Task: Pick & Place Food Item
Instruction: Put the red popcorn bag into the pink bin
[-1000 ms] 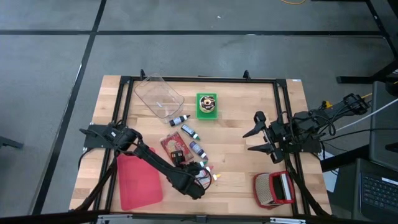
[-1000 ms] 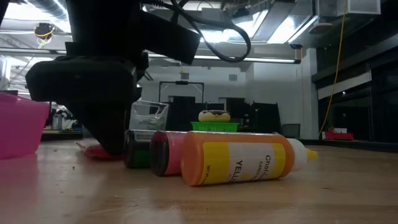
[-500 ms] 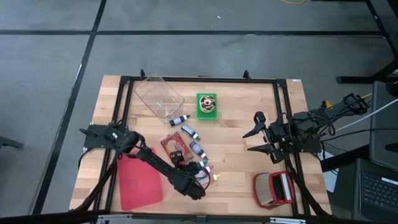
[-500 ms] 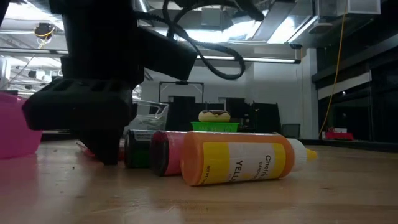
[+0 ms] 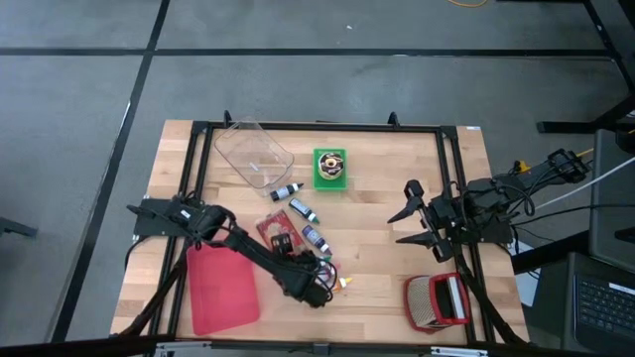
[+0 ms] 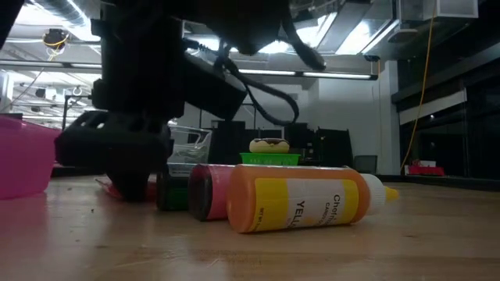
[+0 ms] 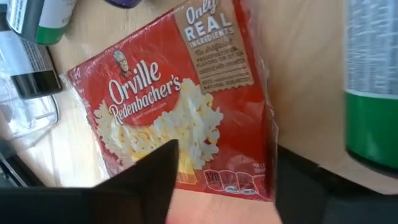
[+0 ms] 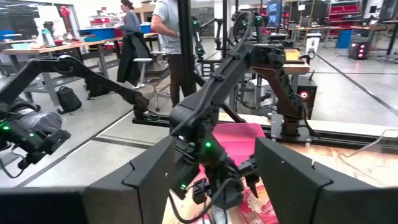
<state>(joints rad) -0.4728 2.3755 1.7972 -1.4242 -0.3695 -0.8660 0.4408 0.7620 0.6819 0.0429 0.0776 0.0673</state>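
I'm at the pick: left gripper [image 5: 316,294] jaws spread over the flat red popcorn packet [image 7: 180,106] lying on the wooden surface [image 5: 377,213]; next, lower and close.

Bare tabletop [image 5: 387,253] lies open between the bottle cluster and the right end effector [image 5: 409,226], and along the far edge right of the green tray [image 5: 331,168]. The left arm [image 5: 253,258] blocks the near-left, crossing between the pink tray [image 5: 220,293] and the popcorn packet [image 5: 275,233]. The bottles [image 5: 310,226] crowd the centre.
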